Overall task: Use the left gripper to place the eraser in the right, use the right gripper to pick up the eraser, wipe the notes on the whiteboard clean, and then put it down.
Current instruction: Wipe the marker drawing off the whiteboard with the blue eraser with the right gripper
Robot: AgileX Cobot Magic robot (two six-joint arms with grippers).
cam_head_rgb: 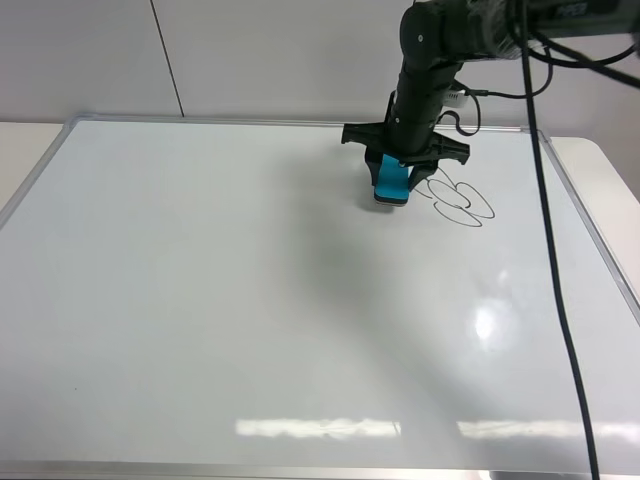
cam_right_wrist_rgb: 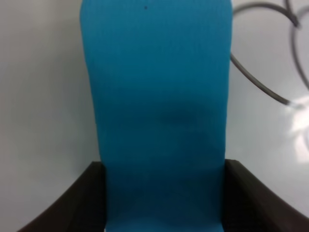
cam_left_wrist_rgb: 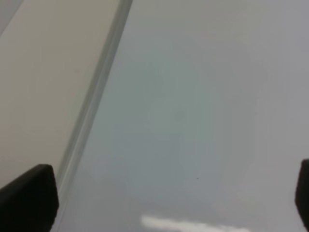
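Note:
The teal eraser (cam_head_rgb: 392, 181) rests on the whiteboard (cam_head_rgb: 250, 300) at the back right, just left of the looped black notes (cam_head_rgb: 460, 200). My right gripper (cam_head_rgb: 398, 172) is shut on the eraser; in the right wrist view its two fingers (cam_right_wrist_rgb: 91, 198) press the sides of the teal top (cam_right_wrist_rgb: 157, 111), and part of the notes (cam_right_wrist_rgb: 270, 92) shows beside it. My left gripper (cam_left_wrist_rgb: 174, 203) is open and empty; its fingertips (cam_left_wrist_rgb: 29, 198) are high above the table. The left arm is out of the high view.
A pale table (cam_head_rgb: 20, 150) shows beyond the board's edges. The right arm's black cable (cam_head_rgb: 555, 280) hangs across the board's right side. A light wall (cam_head_rgb: 250, 50) stands behind.

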